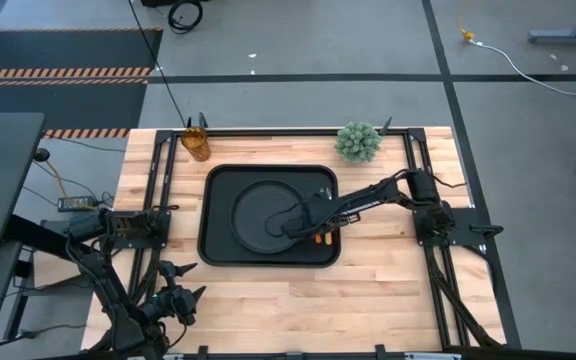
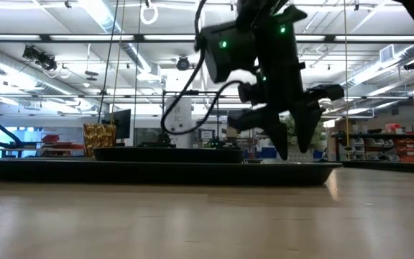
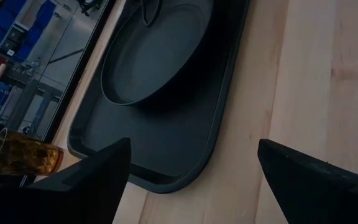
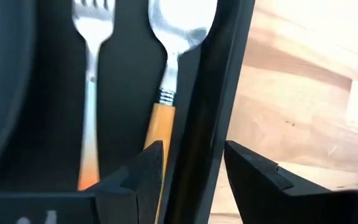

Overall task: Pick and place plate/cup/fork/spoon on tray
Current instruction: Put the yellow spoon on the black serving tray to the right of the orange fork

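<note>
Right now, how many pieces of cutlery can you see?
2. The fork and the spoon lie side by side inside the tray, near its rim, beside the plate, under the right gripper. None elsewhere.

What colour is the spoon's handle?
Orange, with a silver bowl; the spoon shows best in the right wrist view.

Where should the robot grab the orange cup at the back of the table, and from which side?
Grip the cup around its side wall, near mid-height, coming in level from the tray side. It appears to stand upright in the low view, apart from the tray, so its round wall suits a two-finger pinch.
</note>
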`<act>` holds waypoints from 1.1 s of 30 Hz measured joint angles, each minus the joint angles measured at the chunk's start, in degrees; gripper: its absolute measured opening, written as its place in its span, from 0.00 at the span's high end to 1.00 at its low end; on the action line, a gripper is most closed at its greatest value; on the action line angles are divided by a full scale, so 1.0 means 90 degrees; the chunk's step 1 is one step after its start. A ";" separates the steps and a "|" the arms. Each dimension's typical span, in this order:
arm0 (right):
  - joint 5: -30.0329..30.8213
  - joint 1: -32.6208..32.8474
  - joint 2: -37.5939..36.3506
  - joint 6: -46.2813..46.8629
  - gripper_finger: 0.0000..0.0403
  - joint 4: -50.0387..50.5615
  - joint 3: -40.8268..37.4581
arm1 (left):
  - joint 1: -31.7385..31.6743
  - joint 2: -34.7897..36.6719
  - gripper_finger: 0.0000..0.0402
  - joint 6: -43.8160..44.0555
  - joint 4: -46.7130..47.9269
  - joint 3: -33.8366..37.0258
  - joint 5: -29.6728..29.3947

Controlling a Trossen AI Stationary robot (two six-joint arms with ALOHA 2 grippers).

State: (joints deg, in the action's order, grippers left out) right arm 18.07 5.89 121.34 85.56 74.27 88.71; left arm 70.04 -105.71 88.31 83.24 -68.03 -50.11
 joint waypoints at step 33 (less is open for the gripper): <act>-0.0382 0.0046 -0.0341 0.0358 0.56 0.0027 -0.1362 | 0.0131 0.0002 0.12 0.0002 0.0075 0.0000 0.0148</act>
State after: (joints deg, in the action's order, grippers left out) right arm 14.63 6.31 118.26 88.78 74.51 76.45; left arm 71.22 -105.69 88.33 83.92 -68.03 -48.77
